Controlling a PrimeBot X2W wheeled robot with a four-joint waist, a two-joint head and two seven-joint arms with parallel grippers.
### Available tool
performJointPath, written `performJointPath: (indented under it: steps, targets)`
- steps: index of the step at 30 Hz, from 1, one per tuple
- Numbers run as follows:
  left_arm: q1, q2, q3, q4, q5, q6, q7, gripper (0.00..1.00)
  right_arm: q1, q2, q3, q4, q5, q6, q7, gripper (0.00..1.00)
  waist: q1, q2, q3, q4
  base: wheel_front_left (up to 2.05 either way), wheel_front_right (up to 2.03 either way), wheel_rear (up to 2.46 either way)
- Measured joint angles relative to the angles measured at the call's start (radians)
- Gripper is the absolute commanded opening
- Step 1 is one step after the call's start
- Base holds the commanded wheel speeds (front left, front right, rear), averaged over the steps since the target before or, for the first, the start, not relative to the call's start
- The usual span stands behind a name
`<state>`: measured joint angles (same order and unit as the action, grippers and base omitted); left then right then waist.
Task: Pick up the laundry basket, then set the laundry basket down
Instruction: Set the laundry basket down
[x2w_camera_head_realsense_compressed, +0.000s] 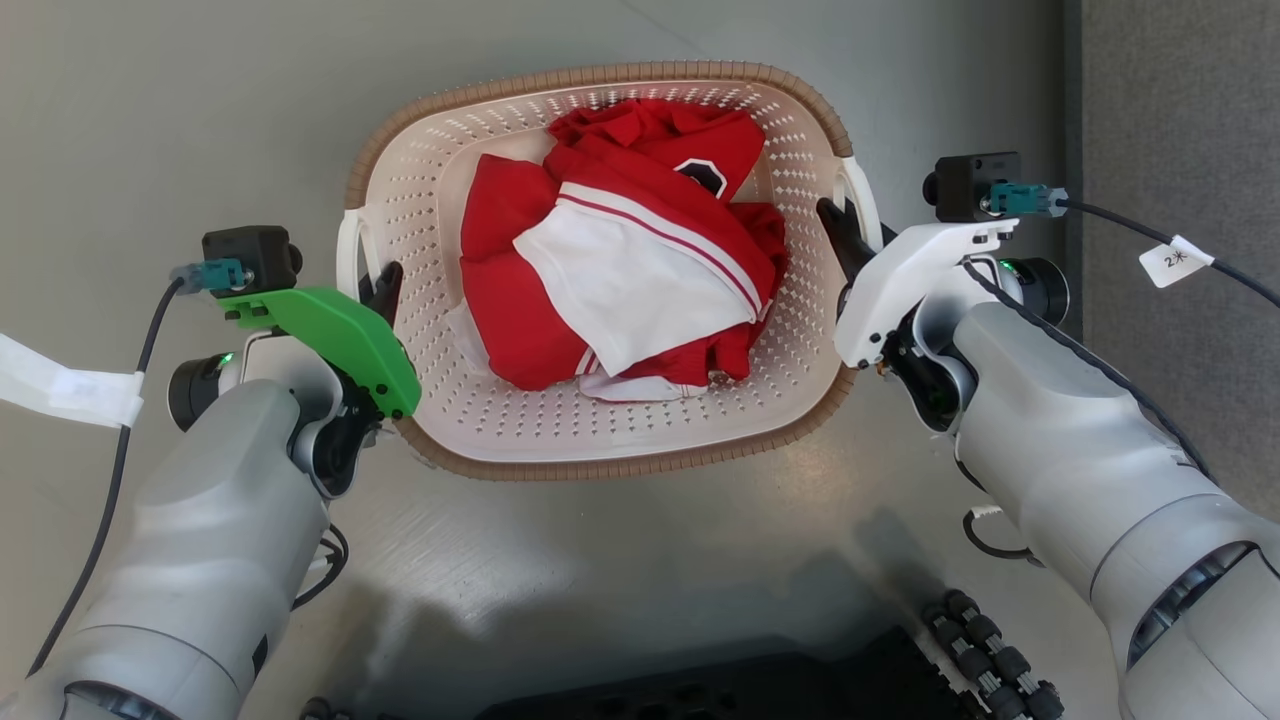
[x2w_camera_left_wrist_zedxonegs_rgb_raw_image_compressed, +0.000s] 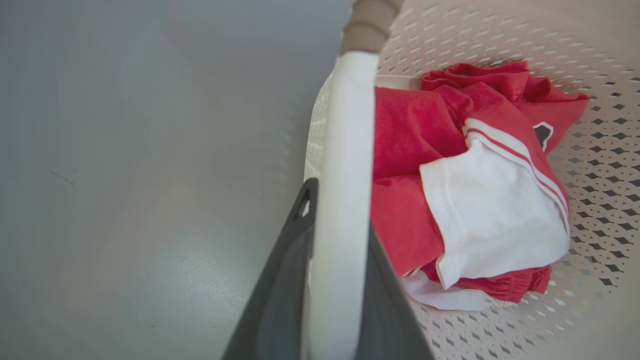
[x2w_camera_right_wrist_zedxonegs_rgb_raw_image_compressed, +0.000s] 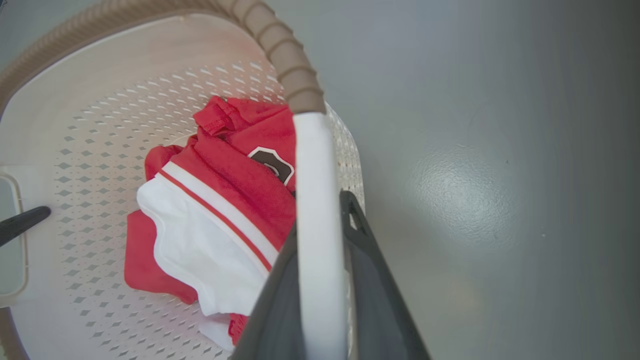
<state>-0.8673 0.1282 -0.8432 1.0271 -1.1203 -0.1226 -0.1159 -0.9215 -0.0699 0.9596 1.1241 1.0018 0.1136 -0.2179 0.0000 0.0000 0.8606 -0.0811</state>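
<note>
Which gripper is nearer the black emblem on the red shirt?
Right. The right gripper grips the right-side handle of the laundry basket, just beside the black emblem; the left gripper grips the opposite handle, across the clothes pile.

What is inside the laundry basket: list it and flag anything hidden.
In the laundry basket lies a crumpled heap of red and white clothes, one with a dark badge. It covers the middle of the basket floor; anything beneath cannot be seen.

The laundry basket (x2w_camera_head_realsense_compressed: 440, 230) is matt plastic; the clothes (x2w_camera_head_realsense_compressed: 620, 270), cloth.
</note>
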Motion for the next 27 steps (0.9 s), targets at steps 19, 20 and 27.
performJointPath:
  steps: [19,20,27]
  targets:
    - [-0.039,0.010,-0.023,-0.001,0.000,0.000,-0.018,0.00,-0.034,0.000,0.015,0.004,0.002,0.000,-0.012,0.00,0.0000,0.0000,0.054,0.012,0.00,0.00,0.00]
    - [-0.039,0.010,-0.024,-0.001,0.000,0.000,-0.019,0.00,-0.034,0.000,0.015,0.005,0.003,0.000,-0.012,0.00,0.0000,0.0000,0.054,0.012,0.00,0.00,0.00]
    - [-0.041,0.010,-0.034,-0.002,0.000,0.000,-0.021,0.00,-0.034,0.000,0.017,0.010,0.012,0.000,-0.019,0.00,0.0000,0.0000,0.060,0.013,0.00,0.00,0.00]
